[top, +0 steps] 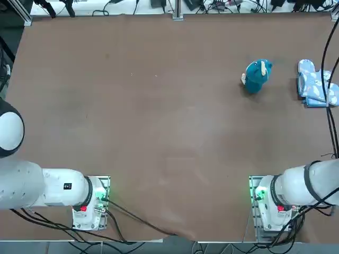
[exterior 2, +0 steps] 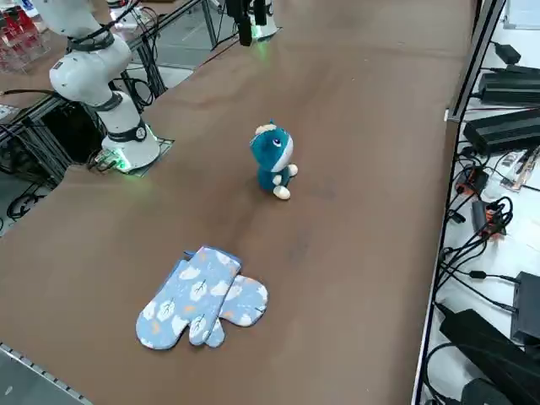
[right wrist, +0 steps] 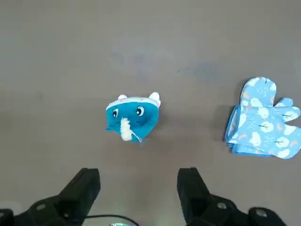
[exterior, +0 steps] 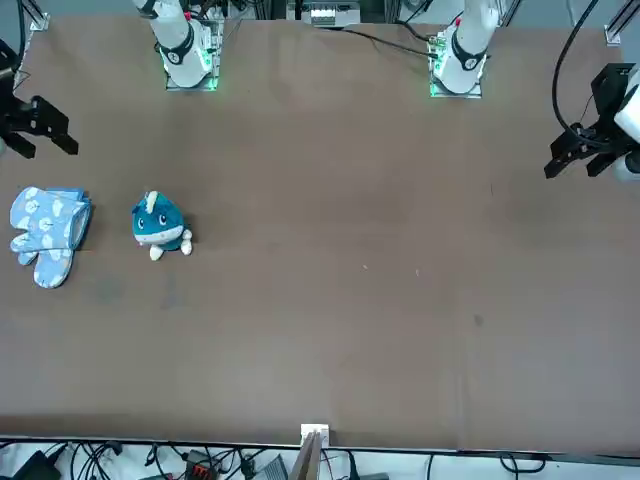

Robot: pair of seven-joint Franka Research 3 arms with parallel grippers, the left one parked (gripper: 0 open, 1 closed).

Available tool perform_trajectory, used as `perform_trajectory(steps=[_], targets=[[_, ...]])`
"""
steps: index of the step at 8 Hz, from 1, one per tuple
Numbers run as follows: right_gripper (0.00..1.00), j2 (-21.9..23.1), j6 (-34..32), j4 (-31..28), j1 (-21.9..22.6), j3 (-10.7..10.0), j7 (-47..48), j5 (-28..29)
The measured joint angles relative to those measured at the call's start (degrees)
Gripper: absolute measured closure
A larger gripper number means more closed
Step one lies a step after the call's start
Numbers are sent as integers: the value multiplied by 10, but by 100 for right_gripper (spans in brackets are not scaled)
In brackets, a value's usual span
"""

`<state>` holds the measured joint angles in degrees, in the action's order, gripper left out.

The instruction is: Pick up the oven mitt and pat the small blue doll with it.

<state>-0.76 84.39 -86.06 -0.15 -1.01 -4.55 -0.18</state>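
Note:
Two matching light-blue oven mitts with white cloud patches lie overlapped near the table's right edge, also seen in the front, right side and wrist views. The small blue doll stands upright a short way to their left. My right gripper hangs above the table, open and holding nothing, set back from both doll and mitts. In the front view the gripper sits toward the robot's side of the mitts.
Black cables and power units line the floor beyond the table's far edge. The right arm's base is bolted at the near edge. A cable hangs over the table's right side near the mitts. Brown tabletop stretches to the left.

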Motion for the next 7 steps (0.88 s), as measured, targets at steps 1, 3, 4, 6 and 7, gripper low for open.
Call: perform_trajectory(steps=[1, 3, 4, 6, 7], targets=[[0, 2, 0, -3, -1, -1, 0, 1], [0, 18, 12, -31, -2, -3, 2, 1], [0, 32, 23, -54, -4, -4, 3, 1], [0, 50, 26, -74, -5, -7, 4, 1], [0, 53, 26, -74, -5, -6, 4, 1]])
